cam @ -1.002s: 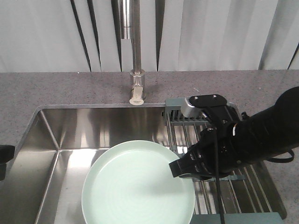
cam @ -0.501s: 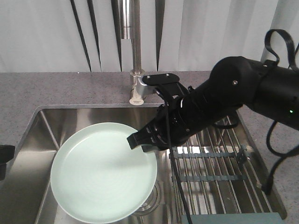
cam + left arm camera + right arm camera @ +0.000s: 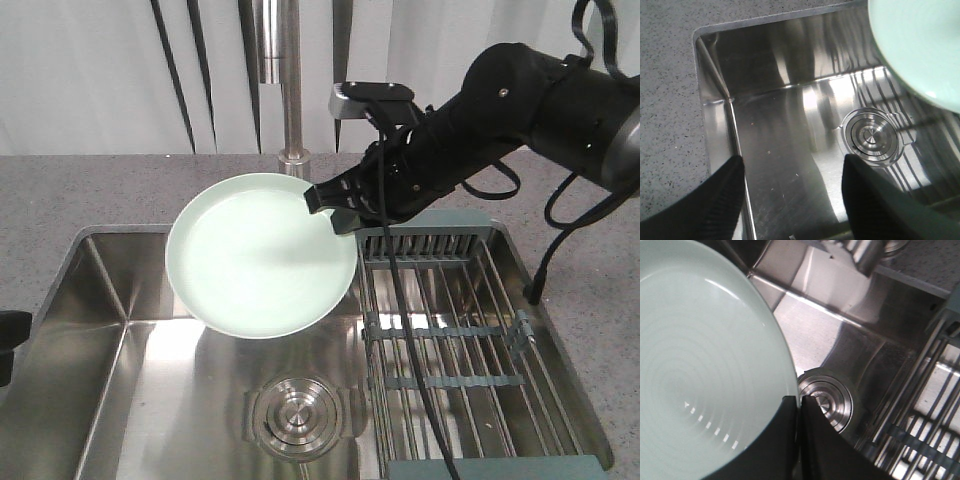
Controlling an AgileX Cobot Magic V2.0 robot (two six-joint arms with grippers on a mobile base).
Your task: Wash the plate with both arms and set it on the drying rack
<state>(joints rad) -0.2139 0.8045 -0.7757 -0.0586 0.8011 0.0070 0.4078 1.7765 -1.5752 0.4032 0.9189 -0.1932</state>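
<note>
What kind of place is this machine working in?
Most likely a kitchen, or a mock-up of one: a steel sink with a round drain, a tap above it, and a drying rack set into it.

Two black grippers — one clamped, one spread
The right black gripper (image 3: 336, 207) pinched the round mint-green plate (image 3: 250, 262) at its rim; the left black gripper (image 3: 792, 167) stood with fingers apart.

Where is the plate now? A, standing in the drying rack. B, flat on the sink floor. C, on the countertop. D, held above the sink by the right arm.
D: the jaws of the right arm are shut on the rim of the plate, holding it above the sink, off the drying rack.
</note>
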